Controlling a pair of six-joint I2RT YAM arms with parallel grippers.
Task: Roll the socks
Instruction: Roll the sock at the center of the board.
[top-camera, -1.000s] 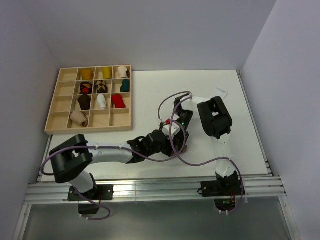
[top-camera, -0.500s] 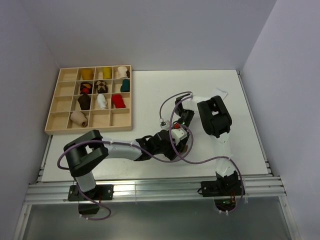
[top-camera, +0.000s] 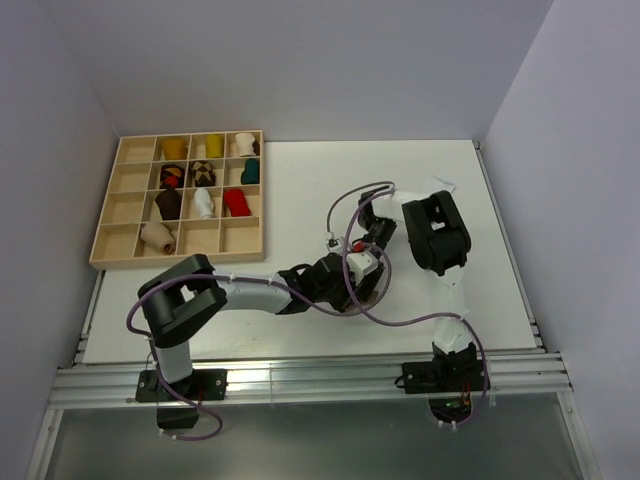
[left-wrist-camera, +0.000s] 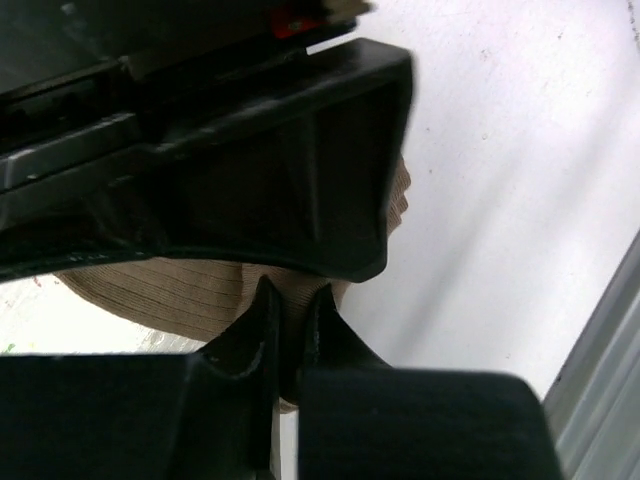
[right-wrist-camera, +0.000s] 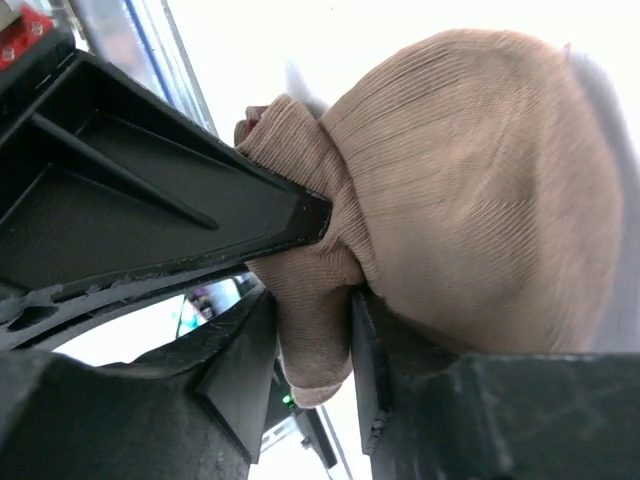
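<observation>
A brown knitted sock is bunched into a rounded lump on the white table, just in front of the middle. My right gripper is opening around a fold at the lump's end. That fold fills the gap between its fingers. My left gripper is shut on a thin pinch of the same sock, right under the right gripper's black finger. In the top view the left gripper and right gripper crowd together over the sock and hide most of it.
A wooden compartment tray stands at the back left with several rolled socks in its cells, such as a red one. Purple cables loop over both arms. The metal rail runs along the near table edge.
My left arm has swung its elbow to the right and pushed its gripper in against the right gripper. The left jaws have closed on the sock.
</observation>
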